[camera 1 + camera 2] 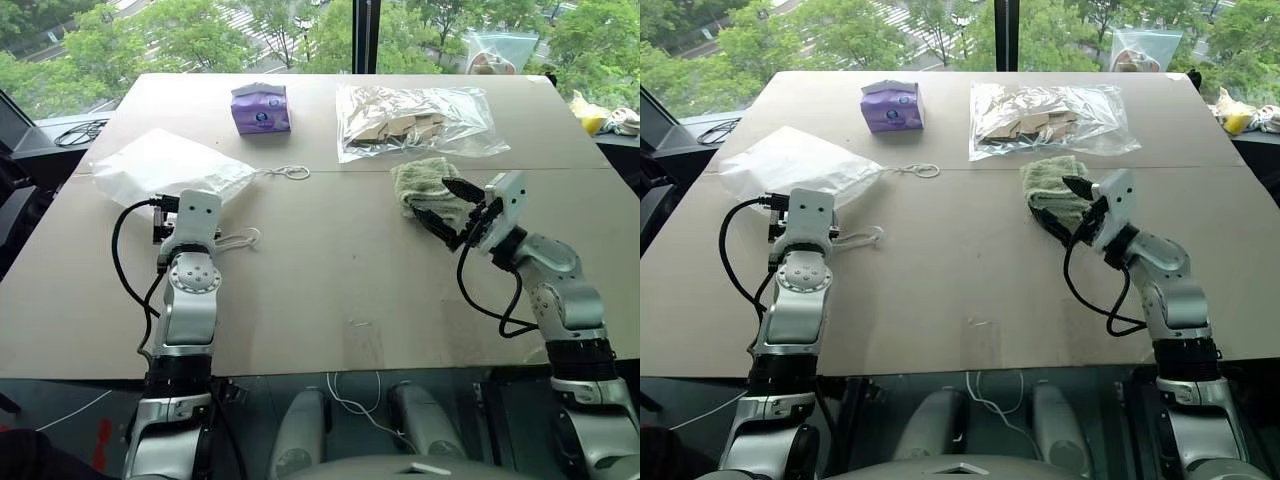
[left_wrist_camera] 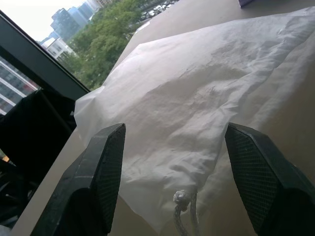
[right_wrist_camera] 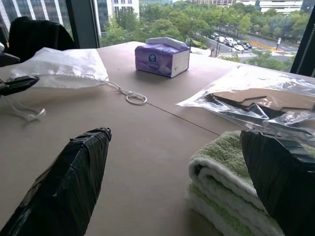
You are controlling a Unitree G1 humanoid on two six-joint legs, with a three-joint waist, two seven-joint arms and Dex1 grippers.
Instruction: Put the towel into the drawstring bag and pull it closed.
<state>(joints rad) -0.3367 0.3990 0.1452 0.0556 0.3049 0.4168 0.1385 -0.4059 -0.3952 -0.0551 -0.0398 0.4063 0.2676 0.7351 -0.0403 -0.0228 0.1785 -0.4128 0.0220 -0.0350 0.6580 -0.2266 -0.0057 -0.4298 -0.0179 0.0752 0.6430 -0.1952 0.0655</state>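
step in hand: picking up the towel (image 1: 425, 185), not yet grasped. it lies folded on the desk (image 1: 330, 290) just in front of the clear plastic bag (image 1: 415, 120). right tool (image 1: 452, 212) has fingers spread wide, one over the towel, one beside it, nothing held. drawstring bag (image 1: 165, 165) lies flat at desk left, cords (image 1: 285, 172) trailing out; left tool (image 2: 172, 162) is open right at its mouth, not gripping. next, i judge: right closes on towel, left re-grips bag mouth to hold it open
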